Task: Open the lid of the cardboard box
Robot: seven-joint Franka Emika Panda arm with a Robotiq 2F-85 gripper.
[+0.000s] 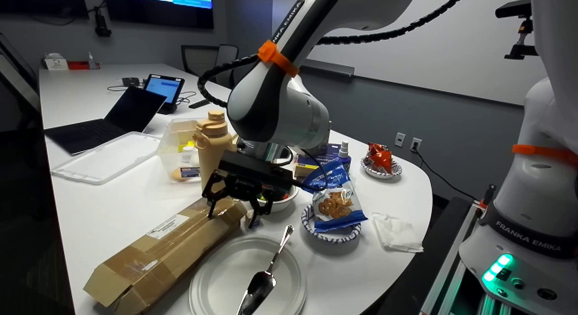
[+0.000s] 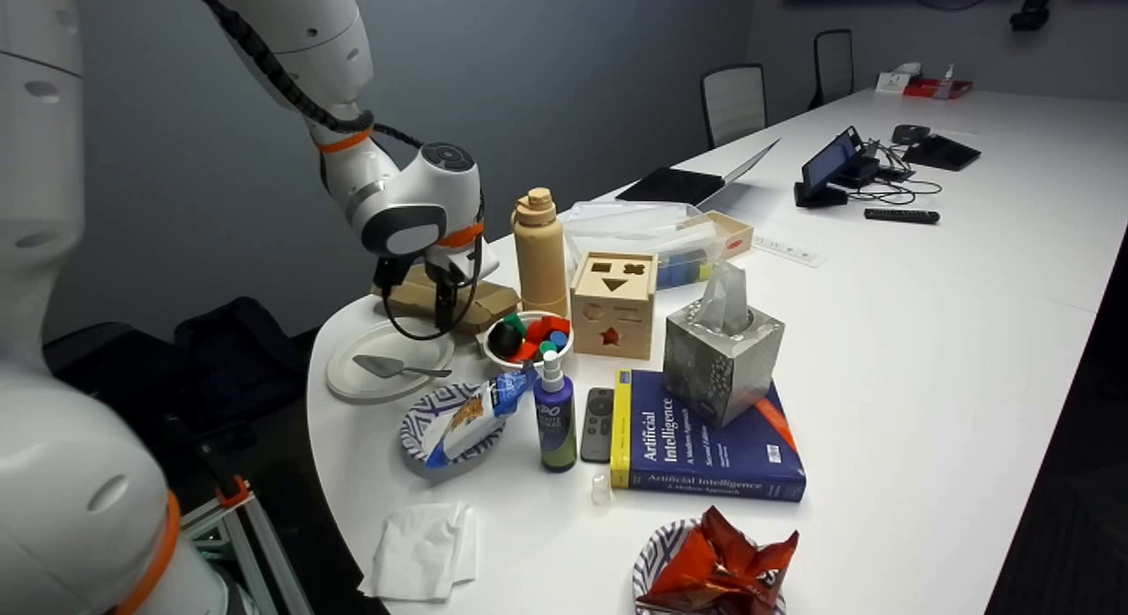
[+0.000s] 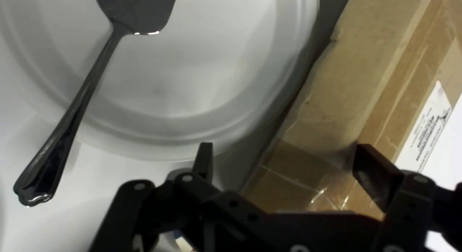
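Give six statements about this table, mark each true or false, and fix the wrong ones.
1. The silver metal cake server rests on the round white plate. True.
2. The server lies wholly within the plate. False: it reaches past the edge.
3. The flat brown cardboard lid lies down over the long brown cardboard box. True.
4. The jaws are shut. False: they stand apart.
5. The plate sits on top of the box. False: it lies beside the box.
6. The silver patterned tissue box stands on the thick blue book. True.
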